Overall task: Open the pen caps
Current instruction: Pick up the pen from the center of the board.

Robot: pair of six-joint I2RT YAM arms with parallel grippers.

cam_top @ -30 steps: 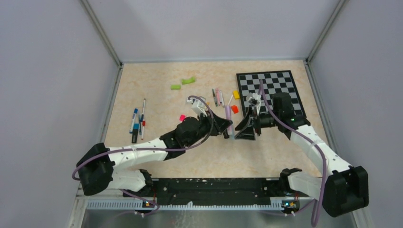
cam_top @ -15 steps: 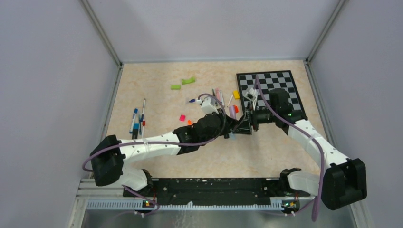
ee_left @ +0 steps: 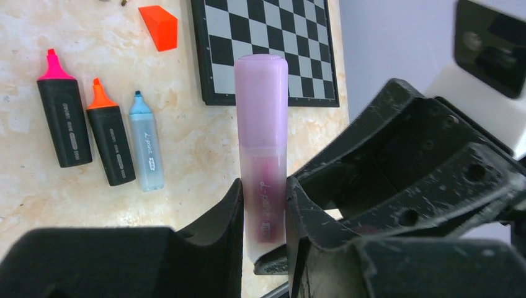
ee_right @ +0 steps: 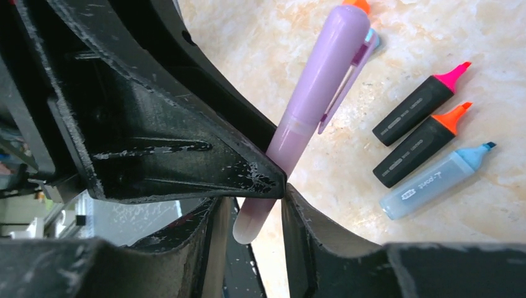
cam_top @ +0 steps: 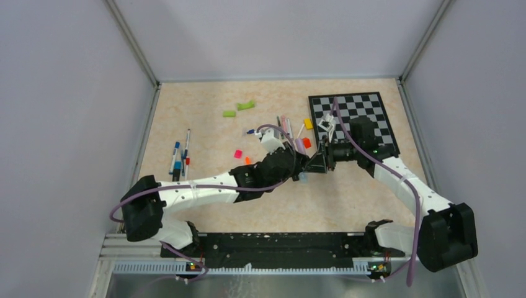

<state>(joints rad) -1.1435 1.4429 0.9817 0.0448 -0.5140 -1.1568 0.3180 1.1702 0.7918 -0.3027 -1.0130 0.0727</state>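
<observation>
A purple highlighter point(ee_left: 260, 124) stands upright between the pads of my left gripper point(ee_left: 263, 211), which is shut on its translucent barrel. Its purple pen cap point(ee_left: 260, 93) is on and points up. My right gripper point(ee_right: 251, 211) meets it from the right, its jaws narrowly open around the barrel's pale lower end point(ee_right: 254, 223), with a slim gap showing on one side. In the top view the two grippers meet at mid-table point(cam_top: 308, 164). Three uncapped pens lie below: pink-tipped point(ee_left: 62, 124), orange-tipped point(ee_left: 111, 146), pale blue point(ee_left: 146, 149).
The chessboard point(cam_top: 366, 112) lies just behind the right gripper. An orange block point(ee_left: 160, 26) and a yellow block point(cam_top: 308, 123) sit near it. Green pieces point(cam_top: 246, 105) lie at the back. Thin pens point(cam_top: 180, 158) lie at the left. Small pink point(cam_top: 237, 153) and orange point(cam_top: 247, 160) caps lie near the left arm.
The left arm has kept the purple highlighter in nearly the same place. The right gripper has moved in to meet it, and its jaws have narrowed around the pen's lower end.
</observation>
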